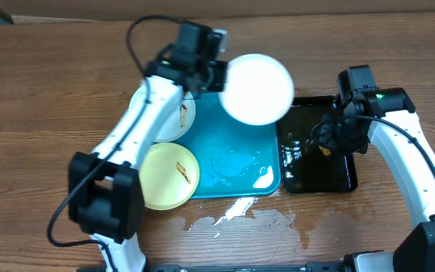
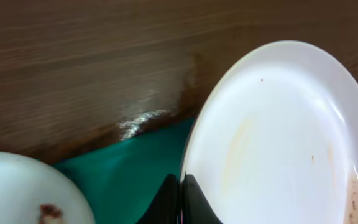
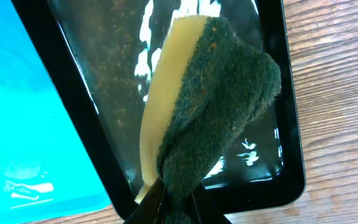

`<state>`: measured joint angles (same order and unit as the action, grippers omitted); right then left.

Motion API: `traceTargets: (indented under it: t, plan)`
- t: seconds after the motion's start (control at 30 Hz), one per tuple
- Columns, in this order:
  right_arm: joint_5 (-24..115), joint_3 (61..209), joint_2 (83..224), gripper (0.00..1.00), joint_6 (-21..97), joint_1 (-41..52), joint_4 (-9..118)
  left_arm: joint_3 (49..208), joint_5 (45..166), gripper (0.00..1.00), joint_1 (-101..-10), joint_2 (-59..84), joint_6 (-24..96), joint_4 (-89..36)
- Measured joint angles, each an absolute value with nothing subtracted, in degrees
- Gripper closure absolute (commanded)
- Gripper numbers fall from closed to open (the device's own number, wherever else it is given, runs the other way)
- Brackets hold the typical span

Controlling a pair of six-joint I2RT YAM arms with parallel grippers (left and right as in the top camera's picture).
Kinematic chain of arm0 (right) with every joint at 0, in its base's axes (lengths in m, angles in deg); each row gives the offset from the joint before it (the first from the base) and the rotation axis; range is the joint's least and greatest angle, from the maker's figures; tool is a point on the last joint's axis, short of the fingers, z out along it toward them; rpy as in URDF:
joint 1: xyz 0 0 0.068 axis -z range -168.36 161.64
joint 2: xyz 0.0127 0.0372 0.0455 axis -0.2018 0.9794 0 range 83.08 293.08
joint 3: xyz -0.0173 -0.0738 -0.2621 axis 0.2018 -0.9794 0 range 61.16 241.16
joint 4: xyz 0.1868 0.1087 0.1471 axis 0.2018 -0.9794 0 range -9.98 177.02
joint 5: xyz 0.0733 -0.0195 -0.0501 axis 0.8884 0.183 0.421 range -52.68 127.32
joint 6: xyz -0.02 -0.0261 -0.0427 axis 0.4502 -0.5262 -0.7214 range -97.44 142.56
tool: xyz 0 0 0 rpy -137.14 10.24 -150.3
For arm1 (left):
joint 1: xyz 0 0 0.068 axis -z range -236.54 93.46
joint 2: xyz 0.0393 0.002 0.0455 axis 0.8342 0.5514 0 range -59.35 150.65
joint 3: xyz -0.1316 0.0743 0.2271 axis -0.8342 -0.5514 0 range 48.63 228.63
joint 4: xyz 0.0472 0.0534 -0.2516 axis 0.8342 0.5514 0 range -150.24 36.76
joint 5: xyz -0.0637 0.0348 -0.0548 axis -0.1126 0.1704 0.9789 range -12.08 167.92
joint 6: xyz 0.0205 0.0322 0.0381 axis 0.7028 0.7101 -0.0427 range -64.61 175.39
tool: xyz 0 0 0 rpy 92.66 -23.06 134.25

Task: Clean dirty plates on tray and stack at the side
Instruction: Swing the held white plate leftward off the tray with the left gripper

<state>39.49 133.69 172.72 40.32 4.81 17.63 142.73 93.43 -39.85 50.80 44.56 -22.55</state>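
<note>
Left gripper (image 1: 216, 74) is clamped tight on the rim of a white plate (image 1: 257, 88), pinching its 9 o'clock edge. The plate is off the surface, over the 1 o'clock corner of the blue tray (image 1: 232, 162), face up toward the overhead camera. The wrist view shows faint streaks and a brown smudge near the far rim, so we judge it not clean yet.

Right gripper (image 3: 173, 202) is nearly closed on a sponge (image 3: 213, 93), yellow foam with a green scour side, over the wet black tray (image 1: 347, 181).

Key relation: the held plate is at roughly 10 o'clock from the sponge, near but apart. The right arm is nearer, and neither arm is free. The plate is round, so it has no long axis. What matters is that the pinch is on the side away from the sponge, leaving the face open to it. We reckon the next move is plate to the left, away from the sponge and black tray.

Second white plate (image 1: 174, 121) and yellow-green plate (image 1: 165, 177) are at the blue tray's 9 and 7 o'clock edge, both brown-smeared. We can't tell if they rest on its rim.

Risk: with a one-edge pinch, scrub pressure could lever the plate. There's also a puddle (image 1: 240, 215) on the table (image 1: 44, 98).
</note>
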Motion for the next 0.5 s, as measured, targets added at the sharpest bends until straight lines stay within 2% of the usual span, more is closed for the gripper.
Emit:
traceTargets:
  t: [0.27, 0.5]
  plan:
    - [39.5, 133.7, 172.7, 0.9, 40.3, 4.8, 18.0, 142.7, 98.9, 0.96, -59.7, 48.6, 43.0, -16.5]
    - [39.5, 133.7, 172.7, 0.89, 40.4, 4.8, 18.0, 142.8, 97.4, 0.96, -74.5, 48.6, 41.8, -14.5]
